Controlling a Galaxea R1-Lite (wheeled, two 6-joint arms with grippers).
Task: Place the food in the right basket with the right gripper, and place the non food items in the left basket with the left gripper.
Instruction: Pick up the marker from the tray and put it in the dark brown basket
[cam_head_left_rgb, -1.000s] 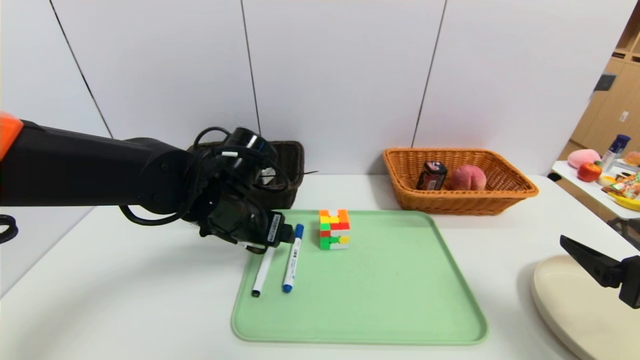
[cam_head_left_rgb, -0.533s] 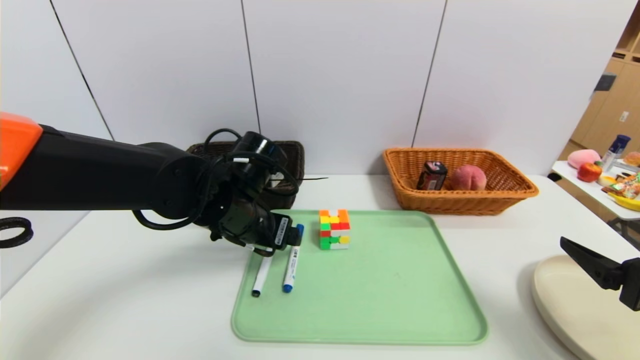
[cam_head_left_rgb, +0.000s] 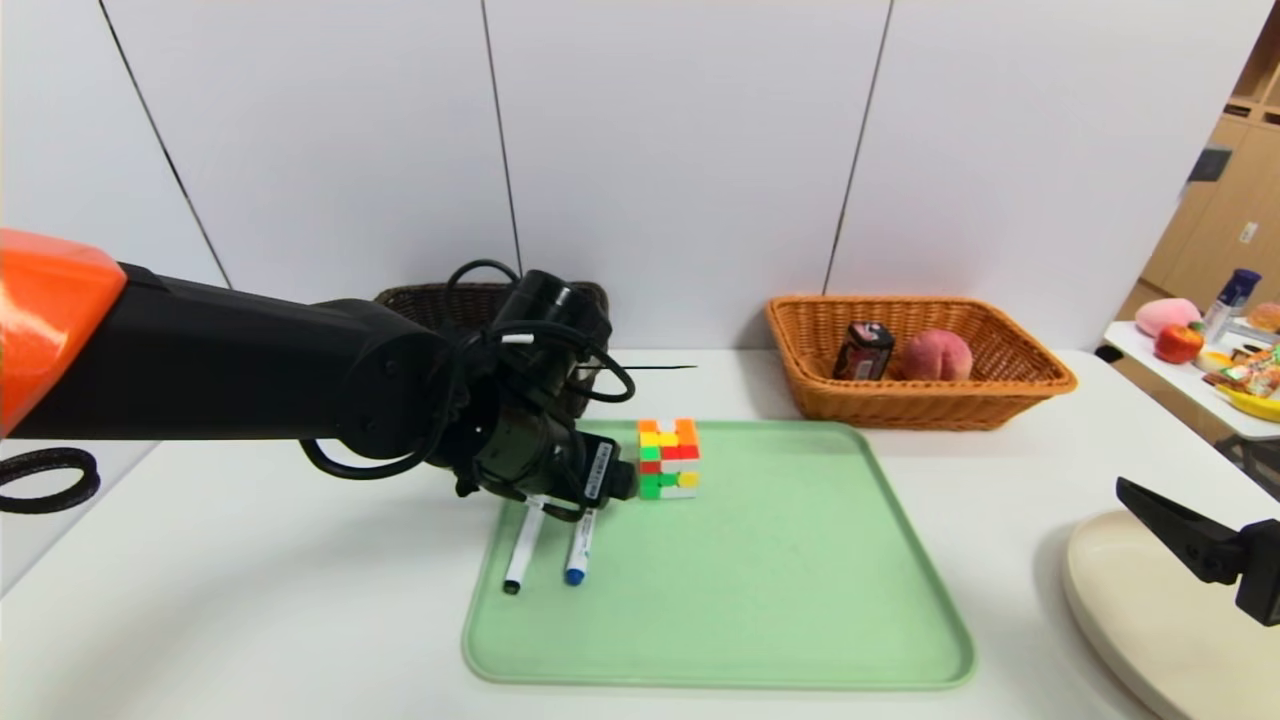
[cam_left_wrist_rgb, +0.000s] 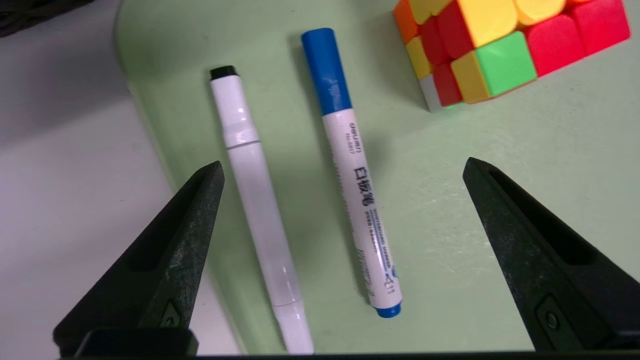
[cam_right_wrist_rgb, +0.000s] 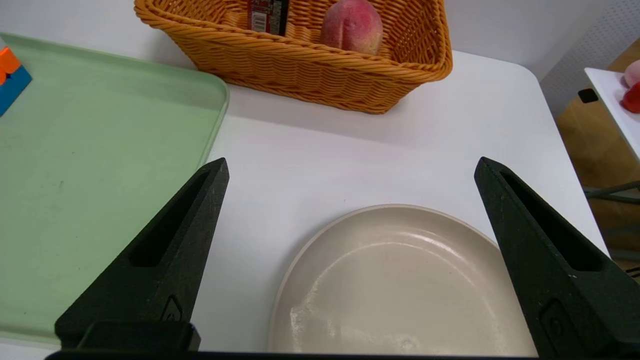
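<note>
My left gripper (cam_left_wrist_rgb: 342, 167) is open and empty, hovering over the left part of the green tray (cam_head_left_rgb: 780, 590). Below it lie the black-capped marker (cam_left_wrist_rgb: 252, 200) and the blue-capped marker (cam_left_wrist_rgb: 355, 185), side by side and both between its jaws. The puzzle cube (cam_head_left_rgb: 668, 458) stands just to the right of the gripper; it also shows in the left wrist view (cam_left_wrist_rgb: 495, 45). The dark brown basket (cam_head_left_rgb: 440, 298) is mostly hidden behind my left arm. The black tube is out of view. The peach (cam_head_left_rgb: 936, 355) and the dark container (cam_head_left_rgb: 862, 350) lie in the orange basket (cam_head_left_rgb: 1040, 375). My right gripper (cam_right_wrist_rgb: 350, 167) is open and empty above a beige plate.
A beige plate (cam_head_left_rgb: 1150, 610) lies at the table's front right, under my right gripper. A side table with toy food (cam_head_left_rgb: 1210, 350) stands far right. A black cable loop (cam_head_left_rgb: 45, 478) lies at the left edge.
My left gripper has moved slightly right over the markers, toward the cube. The right arm has not moved.
</note>
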